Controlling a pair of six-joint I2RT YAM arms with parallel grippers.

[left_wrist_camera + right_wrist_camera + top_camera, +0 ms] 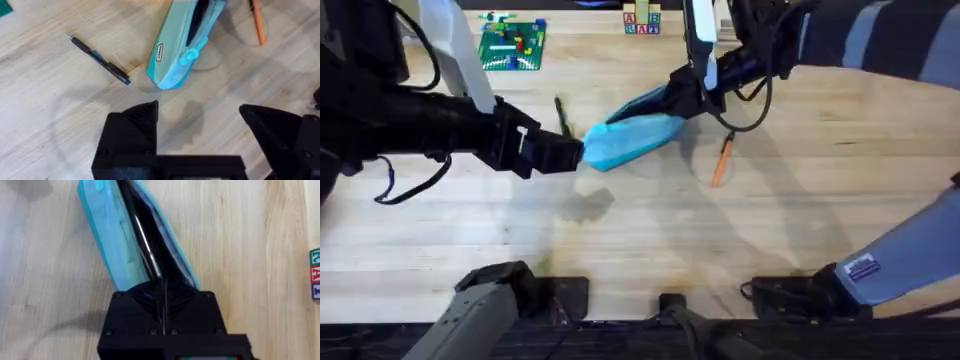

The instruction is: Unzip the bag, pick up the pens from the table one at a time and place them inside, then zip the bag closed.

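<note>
Overhead view: light blue bag [632, 141] lies slanted on the table [620, 230], a little beyond the middle, one end toward the left arm, the other toward the right arm. Left gripper [572, 153] sits just beside the bag's nearer end. In the left wrist view its two black fingers [131, 131] stand well apart with bare wood between them; the bag [176, 55] lies just ahead, not gripped.

Right gripper [682, 96] is at the bag's far end. Right wrist view: fingers [162, 307] pressed together on the end of the bag [112, 255], at the zipper line. The zipper opening [137, 222] gapes as a dark slit along the top.

Black pen [561, 116] lies on the table just beyond the left gripper, near the bag's left end but apart from it; in the left wrist view it [97, 58] shows a light blue tip and lies flat. Orange pen [721, 162] lies on the table on the right side of the bag, apart from it, also seen in the left wrist view [257, 22].

Green building-block plate [512, 44] and letter blocks [641, 22] sit at the far edge.
</note>
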